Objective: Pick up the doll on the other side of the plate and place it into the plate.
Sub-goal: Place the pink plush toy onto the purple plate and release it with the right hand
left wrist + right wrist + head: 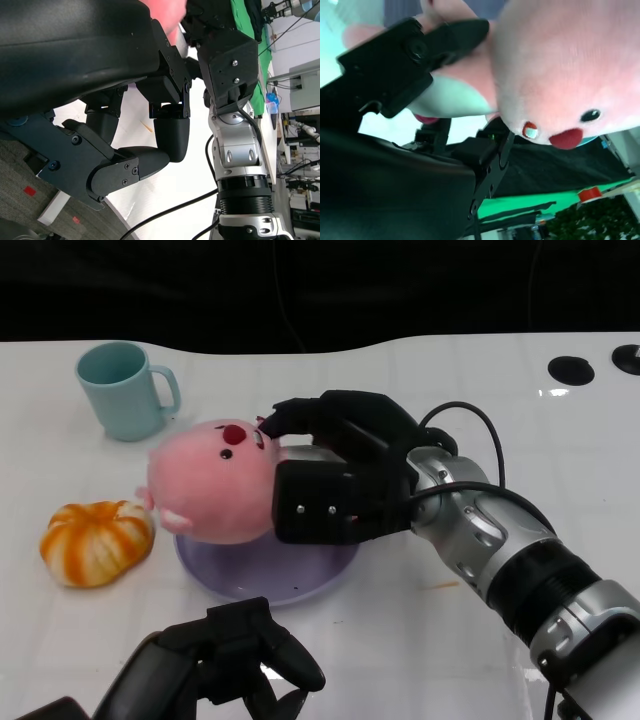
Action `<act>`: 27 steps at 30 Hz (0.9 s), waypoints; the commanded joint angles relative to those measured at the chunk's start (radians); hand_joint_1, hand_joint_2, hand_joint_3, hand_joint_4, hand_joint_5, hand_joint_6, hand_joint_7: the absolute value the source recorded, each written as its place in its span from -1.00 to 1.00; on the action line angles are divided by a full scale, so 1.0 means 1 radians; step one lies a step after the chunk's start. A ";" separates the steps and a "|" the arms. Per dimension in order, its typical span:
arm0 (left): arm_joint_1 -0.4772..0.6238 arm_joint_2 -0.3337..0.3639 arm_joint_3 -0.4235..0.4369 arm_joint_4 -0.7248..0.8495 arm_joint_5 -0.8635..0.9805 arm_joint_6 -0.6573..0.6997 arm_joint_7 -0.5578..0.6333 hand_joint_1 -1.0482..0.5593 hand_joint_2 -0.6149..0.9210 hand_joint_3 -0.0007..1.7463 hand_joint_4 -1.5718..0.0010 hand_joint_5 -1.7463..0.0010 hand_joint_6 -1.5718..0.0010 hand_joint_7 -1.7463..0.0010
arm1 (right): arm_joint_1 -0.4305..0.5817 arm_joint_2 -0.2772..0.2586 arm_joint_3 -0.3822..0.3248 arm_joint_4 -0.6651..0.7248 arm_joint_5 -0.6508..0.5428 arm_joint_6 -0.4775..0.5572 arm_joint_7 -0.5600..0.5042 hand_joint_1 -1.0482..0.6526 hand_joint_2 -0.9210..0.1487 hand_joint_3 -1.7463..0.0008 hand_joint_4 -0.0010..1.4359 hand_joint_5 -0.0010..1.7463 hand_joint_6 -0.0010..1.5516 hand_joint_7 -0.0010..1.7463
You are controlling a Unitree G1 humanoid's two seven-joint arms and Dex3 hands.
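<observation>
Fingers of the right hand [335, 475] are wrapping around a pink doll [210, 480], holding it over the 11 o'clock rim of a purple plate [300, 580] on the white worktop [420, 640]. Doll's long axis is running from 9 to 3 o'clock, head pointing toward 9. Left hand [235, 660] is resting at 6 o'clock, fingers curled in on nothing. Lowering and releasing likely comes next.

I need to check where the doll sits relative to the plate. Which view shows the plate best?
The head view: the purple plate lies on the table with its near rim open to view, the pink doll over its far part, held by the right robot hand. The right wrist view is filled by doll and hand; the left wrist view shows no clear plate.
</observation>
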 commanded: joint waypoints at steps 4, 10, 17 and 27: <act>0.004 0.015 0.008 -0.004 0.005 -0.022 -0.003 -0.08 0.50 0.13 0.13 -0.99 0.03 -0.47 | 0.001 -0.039 0.022 -0.073 -0.017 0.017 0.069 -0.54 -1.00 0.81 -0.89 -0.35 -0.63 -1.00; 0.003 0.016 0.013 -0.015 -0.005 0.000 -0.001 -0.08 0.50 0.11 0.11 -0.98 0.01 -0.47 | 0.011 -0.066 0.020 -0.152 -0.018 0.058 0.151 -0.62 -1.00 0.77 -0.99 -0.35 -0.70 -1.00; 0.001 0.019 0.011 -0.015 0.000 0.003 0.000 -0.09 0.53 0.08 0.12 -0.98 -0.01 -0.46 | 0.079 -0.121 -0.011 -0.330 0.012 0.084 0.236 -0.65 -1.00 0.77 -0.99 -0.37 -0.71 -0.99; -0.011 0.018 0.013 0.000 -0.001 -0.009 -0.002 -0.08 0.55 0.06 0.13 -0.99 0.01 -0.46 | 0.309 -0.218 -0.114 -0.670 0.135 0.063 0.288 -0.52 -1.00 0.79 -0.75 -0.19 -0.49 -0.90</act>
